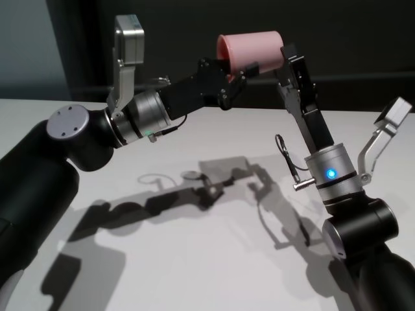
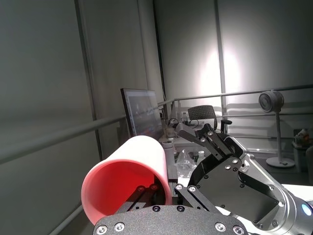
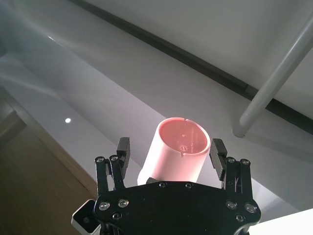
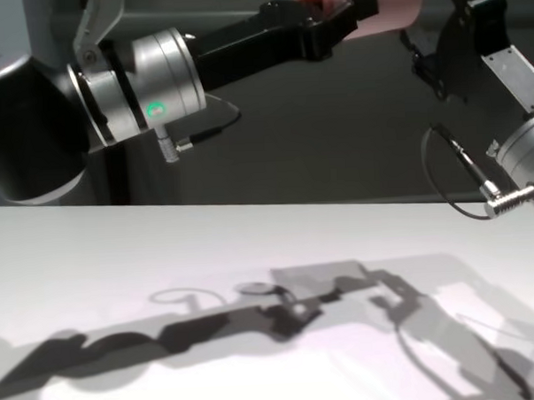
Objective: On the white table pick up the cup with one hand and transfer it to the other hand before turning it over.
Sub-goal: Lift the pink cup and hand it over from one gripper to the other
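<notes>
The pink cup (image 1: 251, 48) is held high above the white table (image 1: 194, 259), lying on its side with its mouth to the left. My left gripper (image 1: 237, 72) is shut on its rim wall; in the left wrist view one finger (image 2: 143, 189) sits inside the cup (image 2: 128, 181). My right gripper (image 1: 286, 57) is at the cup's base end. In the right wrist view its fingers (image 3: 123, 149) stand open on either side of the cup (image 3: 177, 154), with small gaps. The chest view shows the cup (image 4: 382, 2) at the top edge.
Both arms reach up over the middle of the table (image 4: 119, 260), casting shadows on it. A cable loop (image 1: 285, 155) hangs off the right forearm. A dark wall stands behind the table's far edge.
</notes>
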Controlling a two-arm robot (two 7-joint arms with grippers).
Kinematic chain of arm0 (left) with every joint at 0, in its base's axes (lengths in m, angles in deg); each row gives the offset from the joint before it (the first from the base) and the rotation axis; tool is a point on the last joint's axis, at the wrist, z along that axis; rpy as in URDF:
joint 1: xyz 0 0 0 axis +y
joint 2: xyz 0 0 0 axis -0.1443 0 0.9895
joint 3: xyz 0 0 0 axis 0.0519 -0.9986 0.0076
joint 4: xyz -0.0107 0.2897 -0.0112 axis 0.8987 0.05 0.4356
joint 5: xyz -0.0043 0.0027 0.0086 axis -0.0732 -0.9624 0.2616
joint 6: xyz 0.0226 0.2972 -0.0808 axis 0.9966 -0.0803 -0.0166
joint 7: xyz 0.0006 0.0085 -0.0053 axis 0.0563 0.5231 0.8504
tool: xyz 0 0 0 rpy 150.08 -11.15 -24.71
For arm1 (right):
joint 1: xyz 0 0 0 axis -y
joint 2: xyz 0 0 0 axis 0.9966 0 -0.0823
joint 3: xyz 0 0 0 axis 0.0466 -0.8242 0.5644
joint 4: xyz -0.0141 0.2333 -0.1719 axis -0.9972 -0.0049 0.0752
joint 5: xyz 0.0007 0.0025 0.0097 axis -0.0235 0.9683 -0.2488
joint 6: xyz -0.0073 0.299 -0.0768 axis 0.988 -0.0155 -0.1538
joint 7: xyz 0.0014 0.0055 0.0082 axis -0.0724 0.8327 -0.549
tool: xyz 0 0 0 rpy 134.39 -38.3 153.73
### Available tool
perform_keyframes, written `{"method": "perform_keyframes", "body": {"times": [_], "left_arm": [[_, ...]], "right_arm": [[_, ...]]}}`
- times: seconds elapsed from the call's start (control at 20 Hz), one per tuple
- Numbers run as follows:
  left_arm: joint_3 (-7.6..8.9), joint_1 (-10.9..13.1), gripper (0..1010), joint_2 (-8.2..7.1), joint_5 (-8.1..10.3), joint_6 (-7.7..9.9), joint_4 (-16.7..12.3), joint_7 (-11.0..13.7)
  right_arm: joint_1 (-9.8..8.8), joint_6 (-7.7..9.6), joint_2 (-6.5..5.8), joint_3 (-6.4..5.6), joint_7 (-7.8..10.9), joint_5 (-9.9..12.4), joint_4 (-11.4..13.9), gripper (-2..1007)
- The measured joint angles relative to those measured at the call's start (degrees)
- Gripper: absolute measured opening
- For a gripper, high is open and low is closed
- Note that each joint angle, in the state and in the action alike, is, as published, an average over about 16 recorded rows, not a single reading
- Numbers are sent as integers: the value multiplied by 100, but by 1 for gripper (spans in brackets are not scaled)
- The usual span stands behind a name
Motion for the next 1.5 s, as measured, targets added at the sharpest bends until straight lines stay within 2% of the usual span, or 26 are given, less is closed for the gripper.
{"method": "perform_keyframes", "body": {"times": [0.75,1.05,1.5], "left_arm": [[0,0,49,0,0,0,0,0],[0,0,49,0,0,0,0,0],[0,0,49,0,0,0,0,0]], "right_arm": [[490,-22,43,138,340,309,-737,1002],[610,-33,50,200,426,403,-907,1002],[719,-83,42,309,488,481,-1034,1002]]}}
